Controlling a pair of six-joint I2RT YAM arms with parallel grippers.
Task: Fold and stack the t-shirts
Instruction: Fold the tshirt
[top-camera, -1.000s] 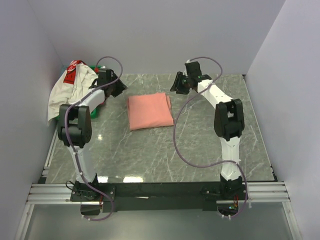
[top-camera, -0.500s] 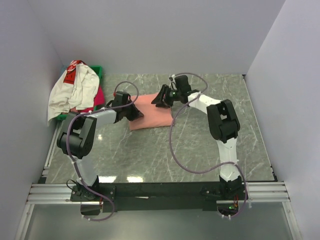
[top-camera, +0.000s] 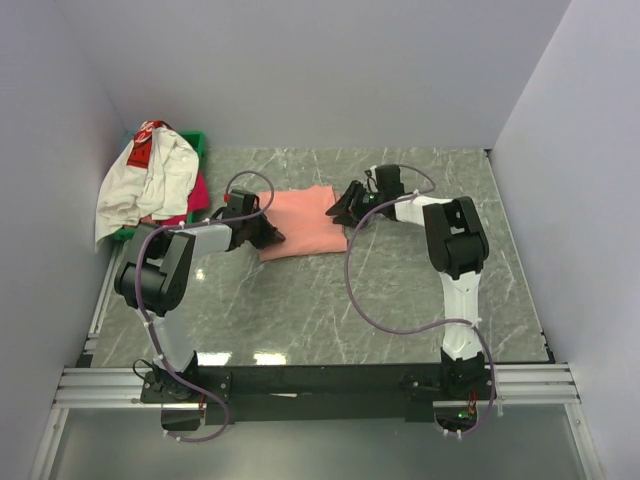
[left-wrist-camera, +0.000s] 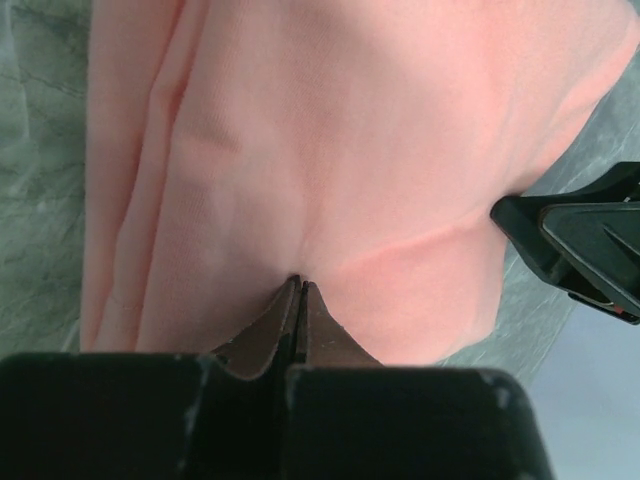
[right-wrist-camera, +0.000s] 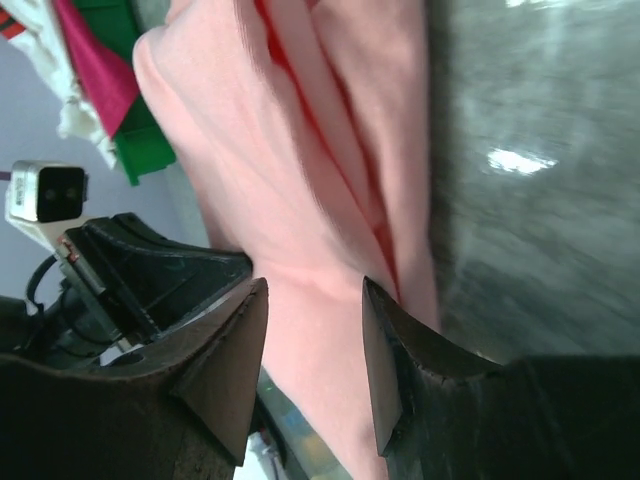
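A folded salmon-pink t-shirt (top-camera: 300, 222) lies on the marble table, and fills the left wrist view (left-wrist-camera: 330, 150). My left gripper (top-camera: 268, 233) is at its left edge, shut, with the tips (left-wrist-camera: 298, 285) pressing into the cloth where a crease starts. My right gripper (top-camera: 340, 208) is open at the shirt's right edge, low over the cloth (right-wrist-camera: 312, 300), with nothing between the jaws. The white t-shirt with a red patch (top-camera: 150, 175) hangs over the green tray (top-camera: 192, 140) at the far left. The magenta t-shirt (top-camera: 197, 192) lies under it.
The tray stands against the left wall. The right wrist view shows the magenta cloth (right-wrist-camera: 95, 70), the tray (right-wrist-camera: 140, 150) and my left gripper's body (right-wrist-camera: 150, 270) beyond the shirt. Grey walls close in the table on three sides.
Both arms came in from the back of the table to the salmon-pink shirt. The left gripper moved from the tray to its left edge. The right gripper dropped to its right edge.
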